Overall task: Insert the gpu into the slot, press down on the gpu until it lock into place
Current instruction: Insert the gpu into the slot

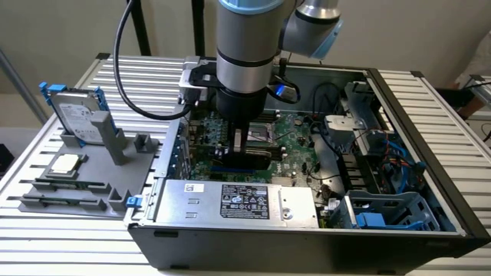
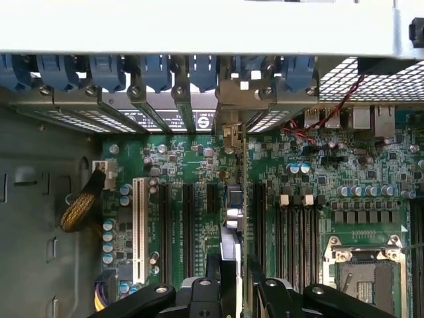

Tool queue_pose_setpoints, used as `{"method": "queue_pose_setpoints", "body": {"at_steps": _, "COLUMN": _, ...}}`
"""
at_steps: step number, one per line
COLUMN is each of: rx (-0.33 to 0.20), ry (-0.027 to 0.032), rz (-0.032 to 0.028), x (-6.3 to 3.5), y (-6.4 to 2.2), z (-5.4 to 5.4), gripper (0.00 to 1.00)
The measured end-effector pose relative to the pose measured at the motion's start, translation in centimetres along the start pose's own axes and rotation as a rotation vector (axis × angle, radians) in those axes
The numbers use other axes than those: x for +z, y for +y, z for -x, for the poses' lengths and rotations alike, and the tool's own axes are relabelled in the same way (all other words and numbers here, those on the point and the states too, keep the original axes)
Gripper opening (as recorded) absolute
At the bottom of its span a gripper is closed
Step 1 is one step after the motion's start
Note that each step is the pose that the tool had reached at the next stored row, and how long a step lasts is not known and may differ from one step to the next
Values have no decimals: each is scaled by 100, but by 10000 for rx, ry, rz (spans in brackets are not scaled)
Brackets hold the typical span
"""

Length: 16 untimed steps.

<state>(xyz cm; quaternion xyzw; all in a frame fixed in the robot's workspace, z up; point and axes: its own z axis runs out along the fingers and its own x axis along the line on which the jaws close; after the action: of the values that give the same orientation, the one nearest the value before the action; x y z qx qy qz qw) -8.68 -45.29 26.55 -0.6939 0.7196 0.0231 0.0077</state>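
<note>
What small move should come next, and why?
Probably a short, straight push down. The gpu stands on edge held in the part-open gripper, lined up along the slot, whose blue shows beneath it, so it may not be fully seated.

We take the open computer case (image 1: 429, 230) as our landmark. Inside it, at its near wall, lies a silver labelled power-supply box (image 1: 238, 201). A blue plastic drive cage (image 1: 383, 214) sits beside that box, toward the exterior view's right. Outside the case, toward the exterior view's left, a grey fixture (image 1: 92, 172) holds a hard drive (image 1: 75, 112) upright and a processor chip (image 1: 64, 164) flat.
</note>
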Motion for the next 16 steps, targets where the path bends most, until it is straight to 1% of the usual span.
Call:
{"method": "queue_pose_setpoints", "body": {"at_steps": 2, "rx": -1, "ry": -1, "rz": 9, "x": 5, "y": 3, "z": -1, "gripper": 26}}
{"method": "queue_pose_setpoints", "body": {"at_steps": 9, "rx": 0, "ry": -8, "rz": 11, "x": 19, "y": 13, "z": -1, "gripper": 26}}
{"method": "queue_pose_setpoints", "body": {"at_steps": 12, "rx": 0, "ry": -28, "rz": 13, "x": 27, "y": 14, "z": -1, "gripper": 26}}
{"method": "queue_pose_setpoints", "body": {"at_steps": 16, "rx": -4, "ry": -92, "rz": 14, "x": 40, "y": 15, "z": 0, "gripper": 26}}
